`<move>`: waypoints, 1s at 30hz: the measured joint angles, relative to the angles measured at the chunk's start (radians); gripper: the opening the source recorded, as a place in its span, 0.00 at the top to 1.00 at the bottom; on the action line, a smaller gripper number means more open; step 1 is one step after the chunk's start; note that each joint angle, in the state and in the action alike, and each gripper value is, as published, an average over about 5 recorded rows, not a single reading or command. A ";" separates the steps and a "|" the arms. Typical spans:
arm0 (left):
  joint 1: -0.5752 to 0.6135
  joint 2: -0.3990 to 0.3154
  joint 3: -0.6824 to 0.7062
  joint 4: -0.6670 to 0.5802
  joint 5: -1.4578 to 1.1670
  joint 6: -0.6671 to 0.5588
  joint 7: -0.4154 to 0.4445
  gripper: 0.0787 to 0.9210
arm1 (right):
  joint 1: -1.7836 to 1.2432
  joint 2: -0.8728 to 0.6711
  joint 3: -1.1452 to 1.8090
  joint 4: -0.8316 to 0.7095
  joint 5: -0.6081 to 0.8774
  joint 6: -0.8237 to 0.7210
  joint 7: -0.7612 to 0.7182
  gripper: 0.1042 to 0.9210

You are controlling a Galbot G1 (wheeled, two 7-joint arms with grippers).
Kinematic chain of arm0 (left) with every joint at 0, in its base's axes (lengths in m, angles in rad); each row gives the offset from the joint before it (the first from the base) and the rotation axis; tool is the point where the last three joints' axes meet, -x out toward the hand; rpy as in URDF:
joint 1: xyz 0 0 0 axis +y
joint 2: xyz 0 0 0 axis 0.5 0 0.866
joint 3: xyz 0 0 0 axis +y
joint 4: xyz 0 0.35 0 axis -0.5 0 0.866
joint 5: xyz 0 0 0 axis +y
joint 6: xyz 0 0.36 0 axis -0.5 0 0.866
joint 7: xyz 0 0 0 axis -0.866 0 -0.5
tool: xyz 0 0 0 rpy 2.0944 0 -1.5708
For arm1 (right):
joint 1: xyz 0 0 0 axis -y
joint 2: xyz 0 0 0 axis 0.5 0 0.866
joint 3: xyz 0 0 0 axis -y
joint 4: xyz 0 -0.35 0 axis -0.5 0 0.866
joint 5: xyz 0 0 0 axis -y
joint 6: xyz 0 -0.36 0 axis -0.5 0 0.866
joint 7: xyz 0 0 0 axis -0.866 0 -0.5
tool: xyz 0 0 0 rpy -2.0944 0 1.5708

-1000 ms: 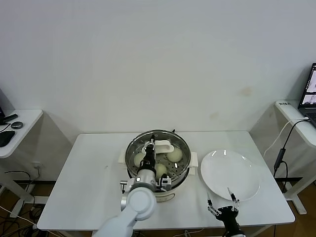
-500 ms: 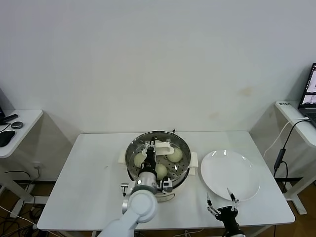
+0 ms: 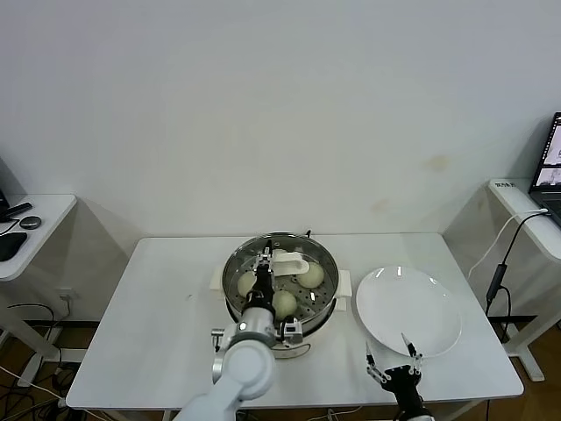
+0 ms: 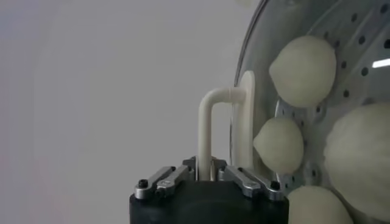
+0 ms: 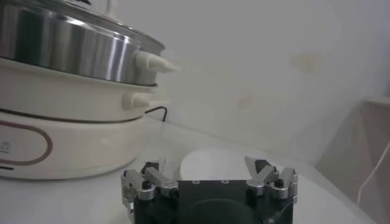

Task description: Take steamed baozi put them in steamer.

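Left tool (image 3: 266, 260) over steamer (image 3: 280, 285), fingers straddling glass lid handle (image 4: 210, 131), grip unclear. Right tool (image 3: 393, 358) open, empty, near plate (image 3: 408, 309).

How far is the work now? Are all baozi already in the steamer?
Nearly done. Four baozi lie in the steamer, the lid is on, the plate is bare. The left gripper is at the lid's handle; the right gripper waits open by the plate. Probably only withdrawing the left arm remains.
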 measured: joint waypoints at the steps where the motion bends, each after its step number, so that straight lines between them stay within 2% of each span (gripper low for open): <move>1: 0.007 0.003 -0.004 -0.008 -0.012 -0.004 -0.007 0.55 | -0.001 0.000 0.000 0.001 0.000 0.000 0.000 0.12; 7: 0.077 0.034 -0.039 -0.100 -0.154 -0.036 -0.070 0.35 | -0.003 -0.004 0.005 0.002 -0.001 0.000 -0.002 0.12; 13: 0.219 0.073 -0.114 -0.248 -0.429 -0.102 -0.154 0.16 | -0.003 -0.009 0.000 0.003 0.001 -0.001 -0.003 0.12; 16: 0.323 0.080 -0.180 -0.319 -0.604 -0.186 -0.202 0.12 | -0.004 -0.012 -0.005 0.008 0.008 -0.004 -0.004 0.12; 22: 0.561 0.070 -0.344 -0.428 -0.955 -0.382 -0.304 0.12 | -0.016 -0.028 -0.021 0.031 0.053 -0.027 -0.016 0.12; 30: 0.824 0.020 -0.484 -0.448 -1.326 -0.576 -0.396 0.12 | -0.061 -0.077 -0.042 0.098 0.152 -0.092 -0.028 0.12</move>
